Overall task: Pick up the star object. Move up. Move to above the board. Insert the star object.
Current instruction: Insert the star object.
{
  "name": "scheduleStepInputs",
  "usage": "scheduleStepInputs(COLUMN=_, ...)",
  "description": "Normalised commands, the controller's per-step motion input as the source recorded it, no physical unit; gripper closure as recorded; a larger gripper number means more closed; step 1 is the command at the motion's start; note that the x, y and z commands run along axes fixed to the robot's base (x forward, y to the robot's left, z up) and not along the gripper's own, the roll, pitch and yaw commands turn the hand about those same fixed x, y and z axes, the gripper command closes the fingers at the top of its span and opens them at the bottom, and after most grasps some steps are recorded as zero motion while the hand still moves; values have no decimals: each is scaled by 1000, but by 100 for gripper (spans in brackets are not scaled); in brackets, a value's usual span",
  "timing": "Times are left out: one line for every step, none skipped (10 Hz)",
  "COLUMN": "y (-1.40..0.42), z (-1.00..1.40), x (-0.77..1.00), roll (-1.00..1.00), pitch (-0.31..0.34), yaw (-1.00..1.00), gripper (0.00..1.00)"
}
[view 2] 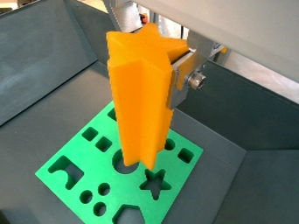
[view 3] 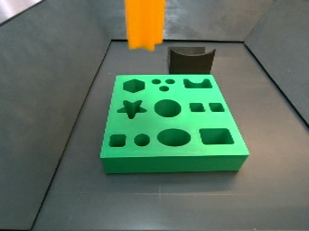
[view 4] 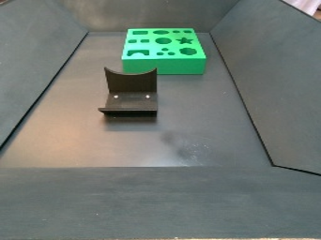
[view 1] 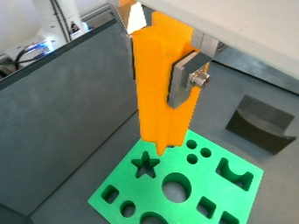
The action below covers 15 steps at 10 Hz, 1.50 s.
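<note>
My gripper (view 1: 159, 68) (view 2: 149, 77) is shut on the star object (view 1: 162, 83) (view 2: 140, 96), a tall orange ridged prism held upright. Two silver fingers press on its sides, and a different finger (view 2: 184, 79) shows plainly in each wrist view. The prism hangs in the air well above the board (view 1: 117, 188) (view 2: 70, 162), a green slab with many shaped holes. In a side view only the star object's lower end (view 3: 145, 23) shows, high over the board's (view 3: 169, 162) far edge; the gripper is out of frame there. The star hole (view 1: 145, 164) (view 2: 155, 182) (view 3: 130, 109) is open.
The dark fixture (view 3: 191, 60) (view 4: 129, 91) (view 1: 263, 122) stands on the floor just beyond the board (view 4: 164, 61). Sloping dark walls (view 3: 49, 99) enclose the work area on all sides.
</note>
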Motion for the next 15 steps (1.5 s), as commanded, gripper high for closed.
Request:
scheduleStepInputs(y=-34, z=-369, x=0, roll=103, pitch=0, yaw=-989, gripper=100)
scheduleStepInputs(y=0, z=-394, x=0, roll=89, pitch=0, yaw=-1000, gripper=100)
scheduleStepInputs(y=0, z=-394, x=0, roll=73, pitch=0, yaw=-1000, gripper=100)
scheduleStepInputs(y=-94, z=-306, x=0, roll=17, pitch=0, yaw=-846, gripper=100)
scheduleStepInputs(y=0, z=-109, x=77, roll=-90, pitch=-30, yaw=-60, gripper=100)
scheduleStepInputs(y=-23, z=-174, x=123, roll=-137, pitch=-46, yaw=-77, gripper=100)
scheduleStepInputs(y=-31, z=-423, x=3, roll=-70, pitch=-47, yaw=-123, gripper=100)
scheduleStepInputs(y=-43, z=-554, x=0, roll=0, pitch=-26, yaw=-154, gripper=100)
scheduleStepInputs(y=-43, z=-620, x=0, roll=0, pitch=-20, yaw=-177, gripper=100)
scheduleStepInputs(y=-20, z=-563, x=0, roll=30, pitch=-19, yaw=-183, gripper=100)
scheduleStepInputs(y=0, z=-466, x=-11, roll=87, pitch=0, yaw=-154, gripper=100)
scheduleStepInputs(y=0, z=-257, x=-49, roll=136, pitch=0, yaw=-100, gripper=100)
scheduleStepInputs(y=0, z=-37, x=0, roll=23, pitch=0, yaw=0, gripper=100)
scheduleStepInputs(y=0, z=-266, x=0, roll=140, pitch=0, yaw=-311, gripper=100)
scheduleStepInputs(y=0, z=-329, x=0, roll=137, pitch=4, yaw=-517, gripper=100)
